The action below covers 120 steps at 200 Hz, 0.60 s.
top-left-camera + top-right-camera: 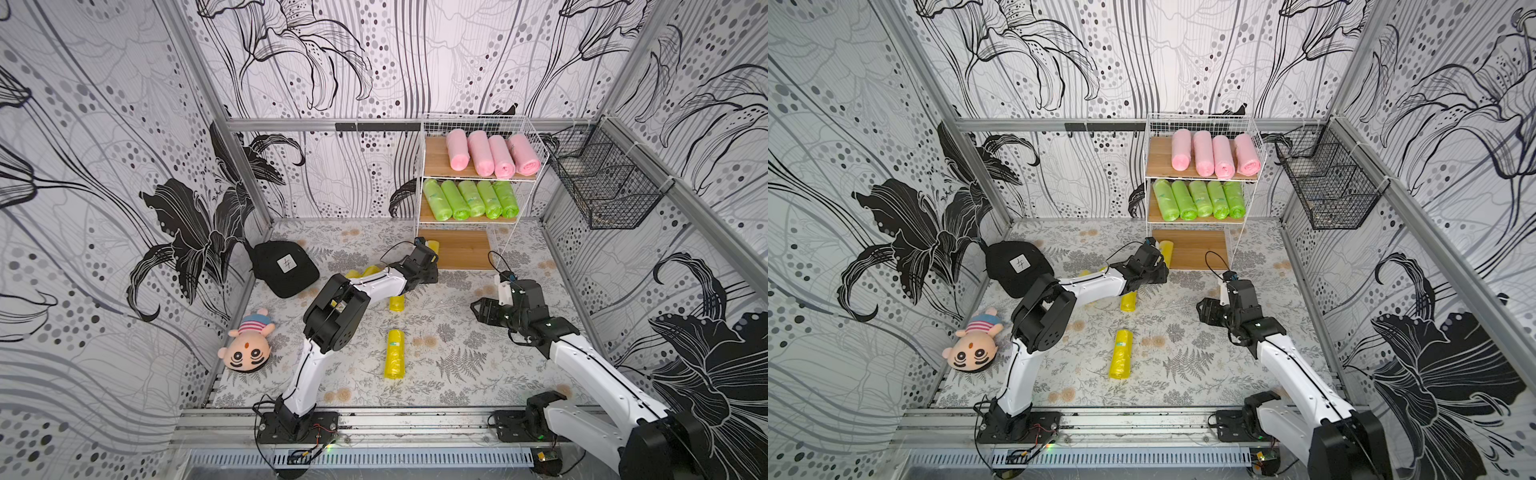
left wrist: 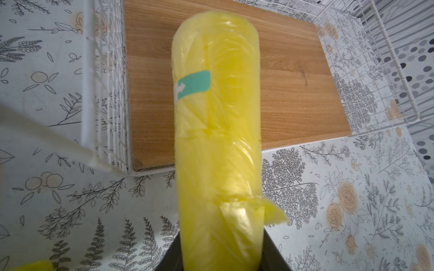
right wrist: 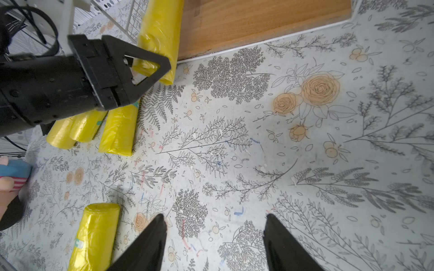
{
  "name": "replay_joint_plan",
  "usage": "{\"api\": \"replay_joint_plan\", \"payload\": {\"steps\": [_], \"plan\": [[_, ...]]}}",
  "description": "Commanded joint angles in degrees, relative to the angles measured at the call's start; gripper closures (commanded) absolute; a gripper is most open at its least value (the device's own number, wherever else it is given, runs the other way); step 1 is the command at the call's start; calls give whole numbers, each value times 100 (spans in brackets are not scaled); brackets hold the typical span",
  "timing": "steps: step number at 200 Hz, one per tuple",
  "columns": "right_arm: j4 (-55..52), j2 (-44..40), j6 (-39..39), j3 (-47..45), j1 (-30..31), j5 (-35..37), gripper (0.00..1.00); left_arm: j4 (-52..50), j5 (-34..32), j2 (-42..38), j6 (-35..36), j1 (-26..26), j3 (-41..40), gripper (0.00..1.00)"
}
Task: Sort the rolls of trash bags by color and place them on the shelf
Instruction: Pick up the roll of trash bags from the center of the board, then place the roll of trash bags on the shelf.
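Both top views: the shelf (image 1: 419,178) stands at the back wall, with four pink rolls (image 1: 482,153) side by side on its top board and five green rolls (image 1: 469,199) on the middle board. My left claw (image 1: 428,255) is at the front corner of the bottom board (image 1: 461,249), on the left arm's side. It pinches a yellow roll (image 1: 435,244) whose far end shows past the claw. Four loose rolls (image 1: 394,353), all yellow, lie on the mat (image 1: 457,361): two together under my left forearm, one near them, one nearer the front rail. My right claw (image 1: 476,311) hangs over the mat, well apart from every roll, its jaws spread around nothing. A doll (image 1: 245,345) and a cap (image 1: 284,268) lie by the left wall, and a basket (image 1: 602,187) hangs on the right wall. Left wrist view: the yellow roll (image 2: 216,117), with a teal label (image 2: 193,84), runs from between my two dark jaws out over the bottom board (image 2: 293,82). Whether it touches the wood I cannot tell. Right wrist view: the right claw (image 3: 215,225) stands parted over the mat (image 3: 305,152). Beyond it, the left claw (image 3: 150,68) grips the yellow roll (image 3: 162,28) near its end, at the board's edge. Three loose rolls (image 3: 119,131) lie just beside the left claw, and a fourth lies at the lower left of the view.
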Motion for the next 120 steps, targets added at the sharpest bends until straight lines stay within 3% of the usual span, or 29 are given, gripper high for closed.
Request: {"api": "replay_joint_plan", "payload": {"steps": [1, 69, 120], "plan": [[128, -50, 74, -51, -18, -19, 31, 337, -427, 110, -261, 113, 203, 59], [581, 183, 238, -110, -15, -221, 31, 584, -398, 128, -540, 87, 18, 47], [1817, 1226, 783, 95, -21, -602, 32, 943, -147, -154, -828, 69, -456, 34]]}}
